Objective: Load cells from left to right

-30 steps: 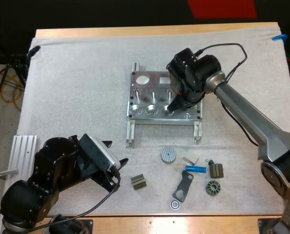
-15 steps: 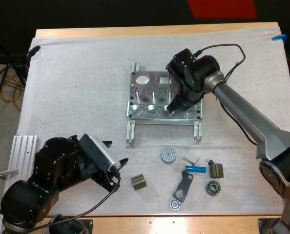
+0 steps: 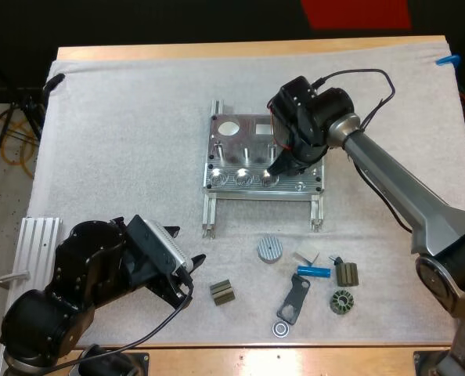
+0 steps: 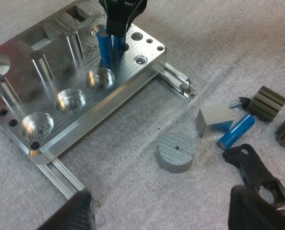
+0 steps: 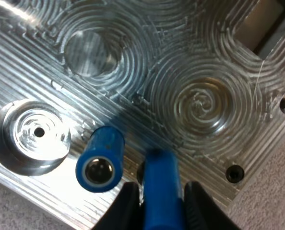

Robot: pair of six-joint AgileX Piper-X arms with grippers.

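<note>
The metal fixture (image 3: pixel 252 149) sits mid-mat, with several round pockets along its front row (image 4: pixel 70 101). One blue cylinder (image 5: pixel 100 166) stands upright beside a front pocket (image 4: pixel 103 47). My right gripper (image 3: pixel 275 171) is over the fixture's right front and is shut on a second blue cylinder (image 5: pixel 160 189), held upright just beside the standing one (image 4: pixel 117 51). A third blue cylinder (image 3: pixel 314 272) lies on the mat in front of the fixture (image 4: pixel 236 132). My left gripper (image 3: pixel 184 244) hovers high at the near left, open and holding nothing, with its fingers (image 4: pixel 80 213) wide apart.
In front of the fixture lie a grey ribbed disc (image 3: pixel 269 249), a small metal block (image 4: pixel 214 119), dark ribbed parts (image 3: pixel 347 273) (image 3: pixel 223 292), a black bracket (image 3: pixel 293 299) and a small ring (image 3: pixel 280 328). A ribbed aluminium plate (image 3: pixel 38 247) rests at the left edge.
The right gripper has crept very slightly over the fixture's front row with its blue cylinder. The left arm has stayed still.
</note>
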